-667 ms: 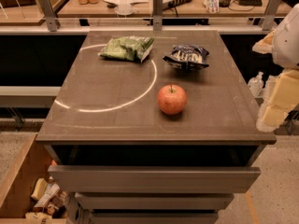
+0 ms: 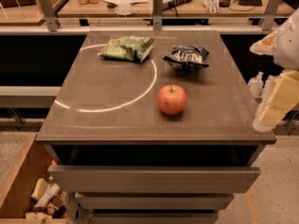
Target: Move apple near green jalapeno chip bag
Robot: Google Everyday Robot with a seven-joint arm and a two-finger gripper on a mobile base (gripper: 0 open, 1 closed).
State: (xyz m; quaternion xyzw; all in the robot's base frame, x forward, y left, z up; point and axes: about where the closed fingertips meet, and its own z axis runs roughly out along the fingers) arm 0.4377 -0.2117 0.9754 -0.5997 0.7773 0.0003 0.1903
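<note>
Grey tabletop (image 2: 93, 120) carries three things. One apple (image 2: 171, 99) stands stem-up and untouched right of centre, so the move looks not yet begun. One dark chip bag (image 2: 187, 56) lies near it at 1 o'clock. One green jalapeno chip bag (image 2: 127, 48) lies flat at 11 o'clock, well apart. Off the table's edge at 3 o'clock hangs the gripper (image 2: 271, 111), clear of the apple; it is wide open.
</note>
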